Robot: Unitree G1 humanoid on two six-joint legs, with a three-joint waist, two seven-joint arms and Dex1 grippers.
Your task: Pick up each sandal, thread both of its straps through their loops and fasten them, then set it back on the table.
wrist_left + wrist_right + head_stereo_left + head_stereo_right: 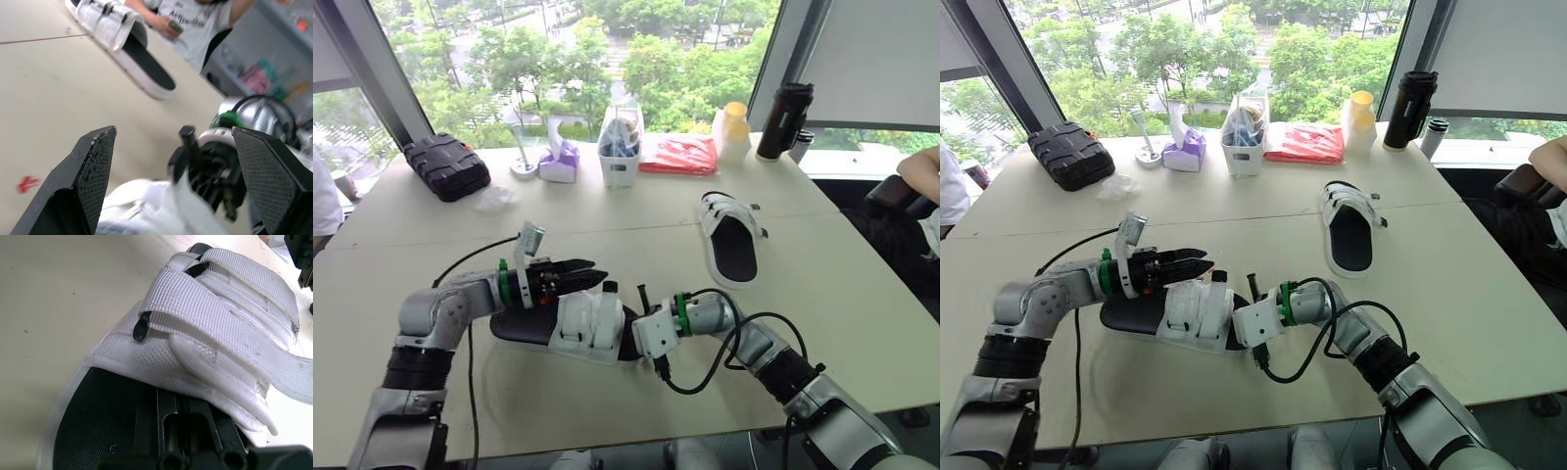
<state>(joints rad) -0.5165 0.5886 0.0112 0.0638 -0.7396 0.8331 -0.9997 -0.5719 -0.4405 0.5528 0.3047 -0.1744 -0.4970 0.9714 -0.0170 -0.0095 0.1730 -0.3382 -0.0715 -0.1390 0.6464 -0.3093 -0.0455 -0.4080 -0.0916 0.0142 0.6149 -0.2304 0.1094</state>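
Two sandals (732, 240), one black case (446, 166), one flask (784, 119), one red bag (677, 155), one tissue box (559, 163)

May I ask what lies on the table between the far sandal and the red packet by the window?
Nothing. In the left eye view the table is bare between the far sandal and the red packet.

Loads of room mid-table, back edge is packed

Bare table (636, 211) sits open between the near sandal (578, 328) and far sandal (732, 240). The black case (445, 166), tissue box (558, 163), white bin (619, 149), red bag (677, 155) and bottle (783, 119) crowd the window side.
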